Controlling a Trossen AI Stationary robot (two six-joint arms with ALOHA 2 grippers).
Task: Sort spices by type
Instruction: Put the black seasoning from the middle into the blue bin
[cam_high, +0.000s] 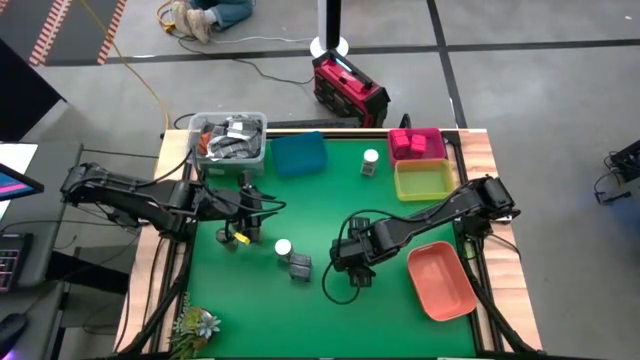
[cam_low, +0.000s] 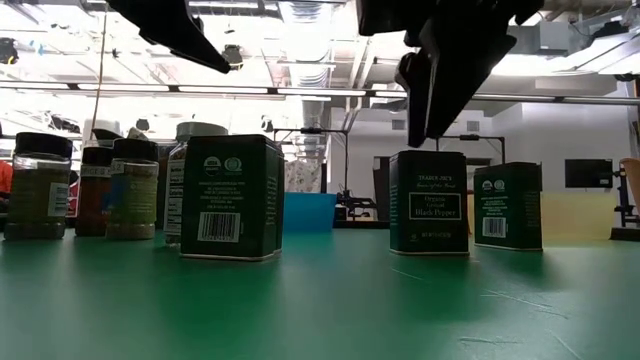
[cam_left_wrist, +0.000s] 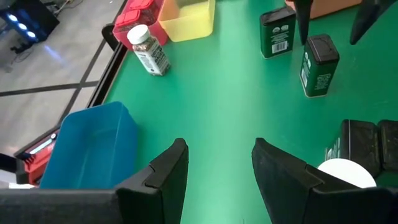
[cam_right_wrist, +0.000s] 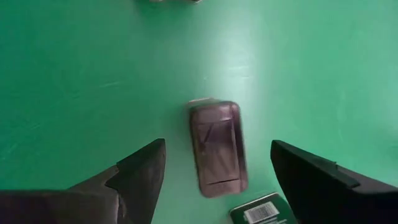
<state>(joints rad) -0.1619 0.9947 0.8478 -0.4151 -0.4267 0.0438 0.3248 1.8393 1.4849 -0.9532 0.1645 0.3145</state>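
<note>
The high view looks down at an angle on the whole green table (cam_high: 320, 200). The low view sits at tabletop level, close to the dark tins (cam_low: 428, 202), facing the room behind. The left wrist view looks obliquely across the table toward the yellow tray (cam_left_wrist: 186, 18). The right wrist view looks steeply down, close over one tin (cam_right_wrist: 216, 147), which the low view shares.

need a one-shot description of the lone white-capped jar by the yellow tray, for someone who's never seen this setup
On the green table, find the yellow tray on the right arm's side. Between it and the blue tray stands a small white-capped jar, upright and alone. The other white-capped jar, nearer mid-table, has dark tins right beside it.
</note>
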